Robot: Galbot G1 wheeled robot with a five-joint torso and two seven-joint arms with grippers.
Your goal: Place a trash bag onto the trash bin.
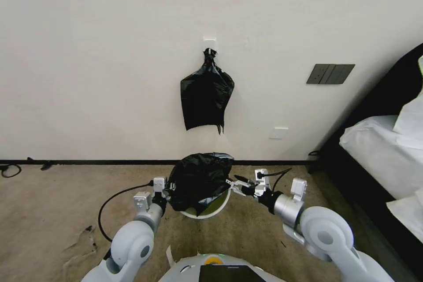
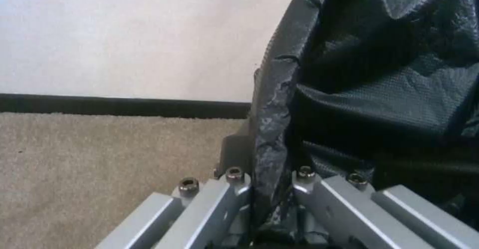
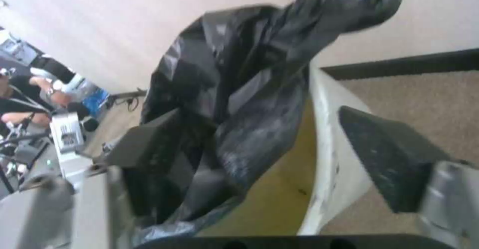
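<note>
On the carpet (image 1: 53,211) by the wall, I see the trash bin (image 1: 219,208) with the trash bag (image 1: 198,183) bunched over its opening. My left gripper (image 1: 169,188), at the bin's left side, is pinched on the bag's edge. My right gripper (image 1: 232,186) is spread at the right rim, one finger (image 3: 384,155) outside the bin wall (image 3: 332,166). Another black bag (image 1: 206,97) hangs on the wall above.

Crinkled black trash bag (image 1: 200,180), draped over cream trash bin (image 1: 219,207)

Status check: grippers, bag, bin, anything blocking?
Left gripper shut on trash bag edge. Right gripper open at trash bin rim, one finger each side. Bag bunched over bin, not seated. Nothing blocking.
</note>
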